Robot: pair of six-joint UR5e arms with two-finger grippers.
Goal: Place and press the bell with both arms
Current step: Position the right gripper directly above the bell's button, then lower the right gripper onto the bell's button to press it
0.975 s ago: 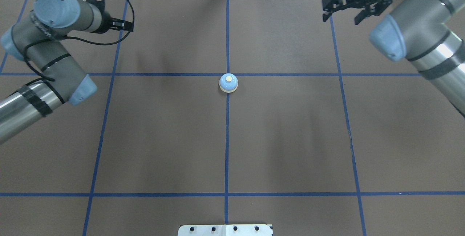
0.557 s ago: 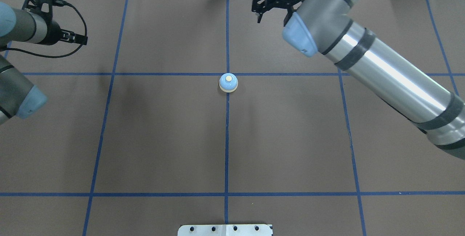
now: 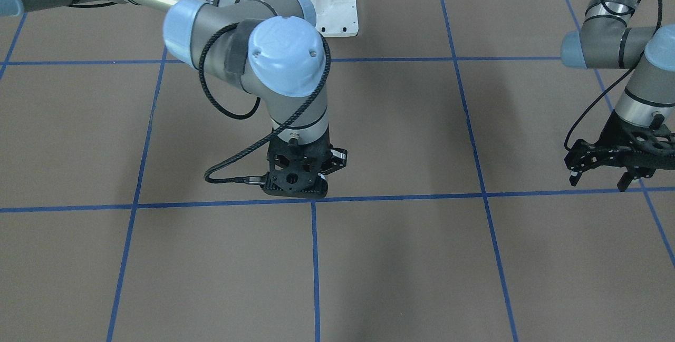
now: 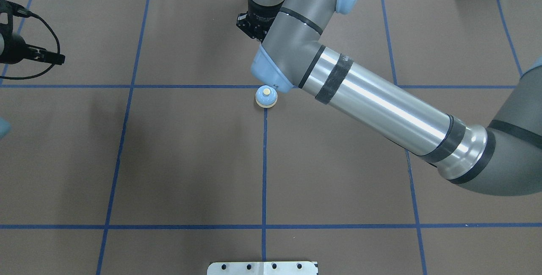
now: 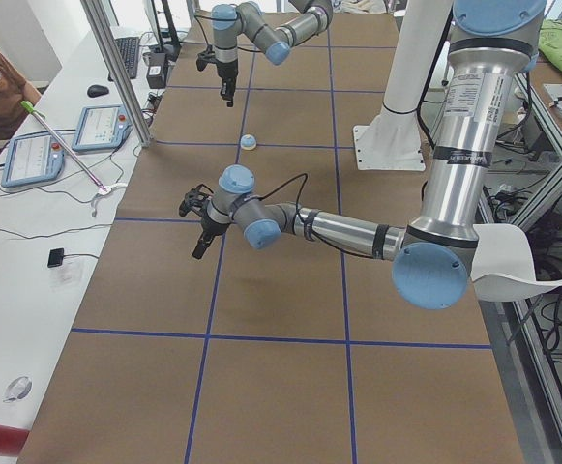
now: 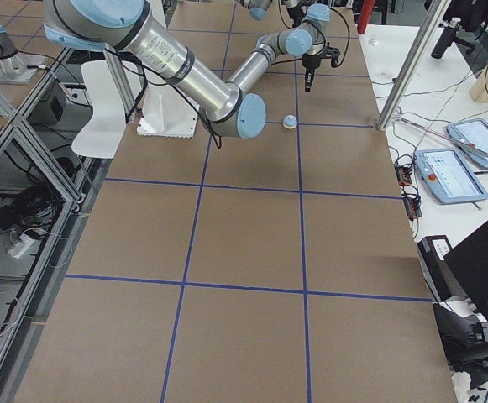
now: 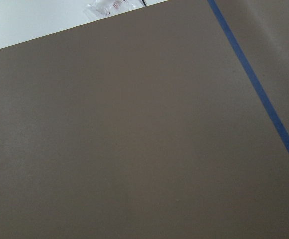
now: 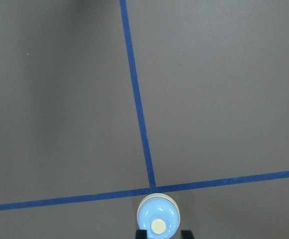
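sitting upright near the middle of the brown paper-covered table, the small round bell with a light blue dome and cream button is just beside a crossing of blue tape lines. the silver-grey tubular right arm reaches over it. the black right gripper hangs above the bell, fingers nearly closed, seemingly not touching. far right in the front view, the black left gripper has fingers wide, holding nothing.
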